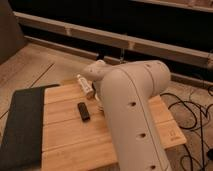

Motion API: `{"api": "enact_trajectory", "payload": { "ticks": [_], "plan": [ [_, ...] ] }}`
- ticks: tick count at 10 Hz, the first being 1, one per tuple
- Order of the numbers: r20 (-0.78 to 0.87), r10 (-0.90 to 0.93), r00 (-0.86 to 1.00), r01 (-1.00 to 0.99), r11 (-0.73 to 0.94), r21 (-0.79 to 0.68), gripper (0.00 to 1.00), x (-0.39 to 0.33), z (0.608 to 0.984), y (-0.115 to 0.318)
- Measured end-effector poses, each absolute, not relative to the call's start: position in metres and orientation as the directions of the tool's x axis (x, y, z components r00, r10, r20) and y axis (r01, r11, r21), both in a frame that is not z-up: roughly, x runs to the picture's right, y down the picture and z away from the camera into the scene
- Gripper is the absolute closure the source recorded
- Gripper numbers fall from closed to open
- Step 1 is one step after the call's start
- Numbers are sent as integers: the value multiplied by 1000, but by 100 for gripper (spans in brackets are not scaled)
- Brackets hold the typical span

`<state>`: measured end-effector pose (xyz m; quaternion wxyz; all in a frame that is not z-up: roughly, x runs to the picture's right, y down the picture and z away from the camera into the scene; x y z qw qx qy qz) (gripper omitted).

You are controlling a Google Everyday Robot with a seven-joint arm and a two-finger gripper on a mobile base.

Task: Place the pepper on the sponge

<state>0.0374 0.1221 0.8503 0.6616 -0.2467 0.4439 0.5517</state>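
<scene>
**Arm hides the work spot; pepper and sponge out of sight**

The robot's thick white plastic arm (132, 115) fills the middle and lower right of the frame, bending down over the pale slatted wooden table (65, 145). Its gripper (98, 102) hangs low over the table's middle, just left of the arm's big link and mostly hidden behind it. Whether it is clamped on something or free cannot be told.

Neither the pepper nor the sponge can be picked out; both may lie behind the arm. Three other things are in view:
- a small black oblong block (83, 111) at the table's centre
- a slim white-and-tan bottle-like thing (85, 86) lying just above the block, toward the far edge
- a dark grey fabric mat (22, 125) along the left side of the table

The main risk is the blocked view. A pepper let go off-centre would likely roll off a soft sponge and across the smooth boards toward an edge. The block and the bottle-like thing lie near the gripper, so a sideways sweep could knock either one.
</scene>
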Motion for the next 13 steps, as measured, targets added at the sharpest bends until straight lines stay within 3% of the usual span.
{"api": "enact_trajectory", "payload": {
  "ticks": [13],
  "plan": [
    [-844,533,-50,-957,216,193,35,47,842,117]
  ]
}}
